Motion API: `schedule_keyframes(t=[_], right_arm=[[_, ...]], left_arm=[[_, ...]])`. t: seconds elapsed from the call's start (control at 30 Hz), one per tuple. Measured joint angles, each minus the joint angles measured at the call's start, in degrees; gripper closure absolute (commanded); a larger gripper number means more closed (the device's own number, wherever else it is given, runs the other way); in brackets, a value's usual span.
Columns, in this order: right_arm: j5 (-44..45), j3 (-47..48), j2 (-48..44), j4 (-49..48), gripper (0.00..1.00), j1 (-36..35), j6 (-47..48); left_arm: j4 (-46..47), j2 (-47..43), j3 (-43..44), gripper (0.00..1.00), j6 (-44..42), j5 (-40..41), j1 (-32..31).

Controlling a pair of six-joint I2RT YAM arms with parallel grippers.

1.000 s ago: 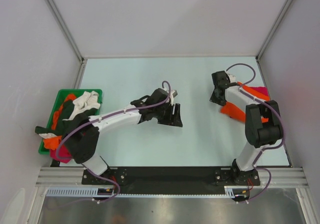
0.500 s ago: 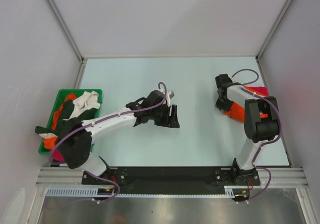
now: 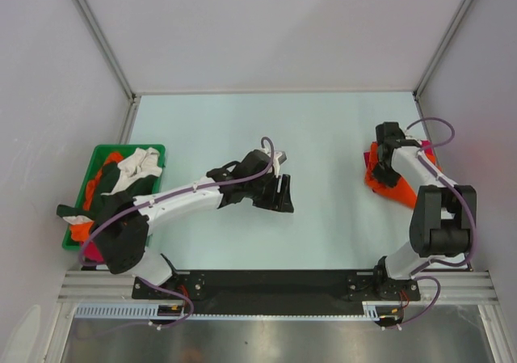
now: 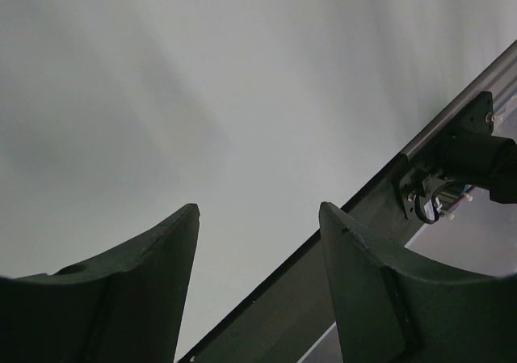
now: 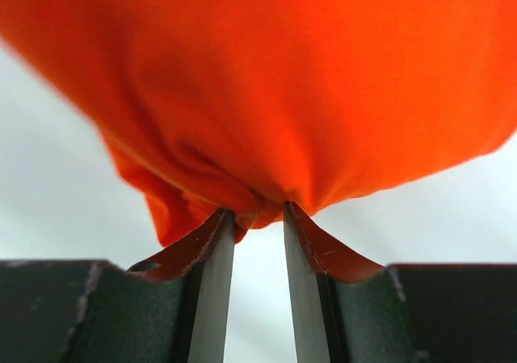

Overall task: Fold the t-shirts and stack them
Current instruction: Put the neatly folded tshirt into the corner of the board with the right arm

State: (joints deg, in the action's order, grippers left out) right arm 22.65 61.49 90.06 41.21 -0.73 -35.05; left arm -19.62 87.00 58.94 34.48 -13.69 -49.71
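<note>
Your right gripper (image 5: 258, 217) is clamping bunched edge of bright orange t-shirt (image 5: 283, 80), cloth lying crumpled just ahead of jaws, not yet folded. Your left gripper (image 4: 257, 217) is hovering, jaws apart, empty. Well to the left of it, other t-shirts (image 3: 133, 169) are sitting heaped in green bin (image 3: 97, 148). Judging by that, most work is left.

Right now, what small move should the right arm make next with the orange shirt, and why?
Probably lower a little and open the right pincer. It pinches a bunch of the orange shirt directly over the rest of that shirt, so the fold seems ready to lay down.
</note>
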Motion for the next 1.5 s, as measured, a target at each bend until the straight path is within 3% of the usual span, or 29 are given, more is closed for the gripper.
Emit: schedule_keyframes(t=[0.13,0.27,0.4,0.53,0.6,0.73,0.87,1.03,1.3,1.5], right_arm=[[-0.2,-2.4,-2.3,-0.5,0.54,1.4,0.3],[0.3,-3.7,-11.7,-1.1,0.46,1.0,0.0],[3.0,-2.4,-20.8,-1.2,0.34,1.3,-0.8],[4.7,-1.8,-23.5,0.0,0.25,2.9,-1.5],[5.2,-2.5,-23.8,0.9,0.25,4.2,-1.6],[4.0,-6.7,-24.8,1.4,0.33,7.3,-1.3],[1.5,-9.3,-26.1,1.0,0.36,6.2,0.7],[-0.2,-7.4,-24.4,-3.2,0.36,-2.5,2.5],[-2.2,-2.1,-7.9,-11.5,0.36,-9.9,2.7],[-2.2,-1.0,3.2,-13.8,0.35,-9.8,2.7]], left_arm=[[0.0,0.0,0.0,0.32,0.0,0.2,-0.3],[-1.1,0.3,1.4,0.3,-0.7,1.6,-0.4],[-2.7,4.5,9.7,0.3,-2.7,3.1,-0.3],[-3.0,12.1,21.1,0.3,-4.2,3.4,0.0],[-3.1,16.0,26.3,0.3,-4.6,3.3,0.0],[-3.2,21.2,31.6,0.31,-4.5,2.3,0.1],[-3.2,21.3,29.7,0.31,-4.4,2.0,0.1],[-2.0,16.9,19.8,0.32,-3.5,2.3,0.1],[-2.3,1.8,4.2,0.32,-1.5,3.0,0.1],[-4.9,-9.4,0.9,0.31,-1.4,4.5,0.1]])
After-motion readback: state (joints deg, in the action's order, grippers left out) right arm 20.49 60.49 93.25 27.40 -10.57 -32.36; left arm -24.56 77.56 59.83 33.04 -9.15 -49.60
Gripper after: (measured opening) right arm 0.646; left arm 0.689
